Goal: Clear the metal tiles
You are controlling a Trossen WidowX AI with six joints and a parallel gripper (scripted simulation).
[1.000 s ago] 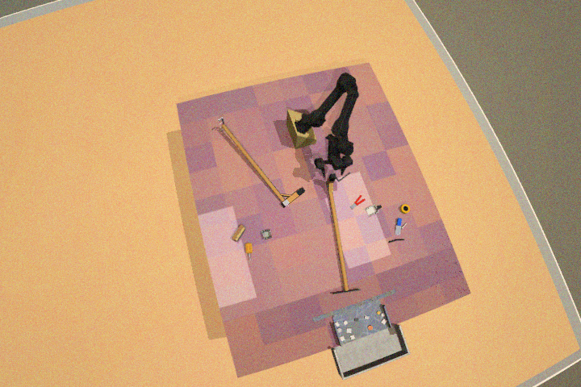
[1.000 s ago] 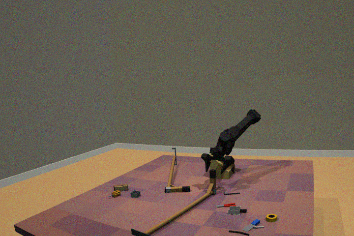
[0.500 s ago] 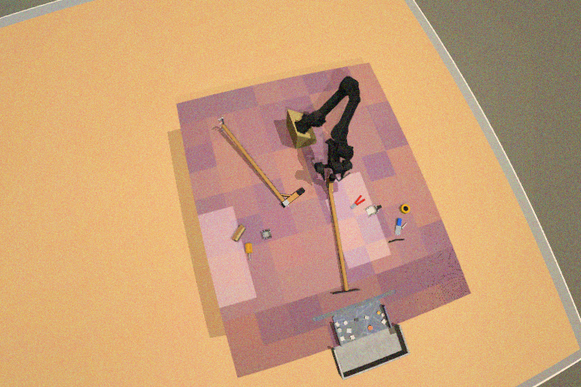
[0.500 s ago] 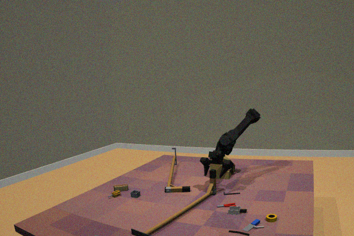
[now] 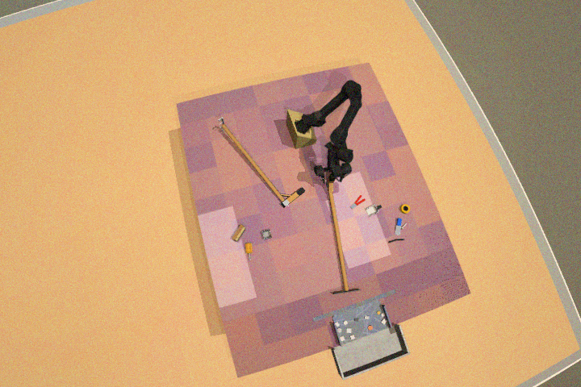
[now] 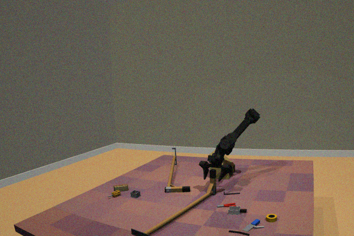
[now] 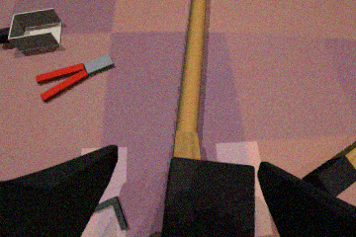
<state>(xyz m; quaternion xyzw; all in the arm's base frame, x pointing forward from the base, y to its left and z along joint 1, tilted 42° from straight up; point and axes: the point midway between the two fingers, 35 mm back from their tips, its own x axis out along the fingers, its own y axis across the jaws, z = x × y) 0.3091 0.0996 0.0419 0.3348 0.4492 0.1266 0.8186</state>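
Note:
The long scraper (image 5: 336, 223) (image 6: 183, 212) (image 7: 190, 84) lies on the table with its black upright grip (image 6: 213, 173) (image 7: 211, 197) at the near end and its dark blade (image 5: 344, 290) just before the plate. My gripper (image 5: 331, 179) (image 6: 212, 178) (image 7: 189, 160) is open around the upright grip, one finger on each side, with a gap to each in the wrist view. The steel bench plate (image 5: 360, 334) bears several small tiles, mostly white, with an orange one (image 5: 369, 327) among them. The grey catch box (image 5: 369, 353) is at its far end.
A second wooden tool (image 5: 252, 161) (image 6: 171, 175) lies left in the top view. Red pliers (image 5: 354, 204) (image 7: 62, 74), a grey scoop (image 5: 371, 210) (image 7: 36, 31) and yellow tape (image 5: 405, 208) lie right of the shaft there. A hooked dark rod (image 7: 119, 212) lies near a finger.

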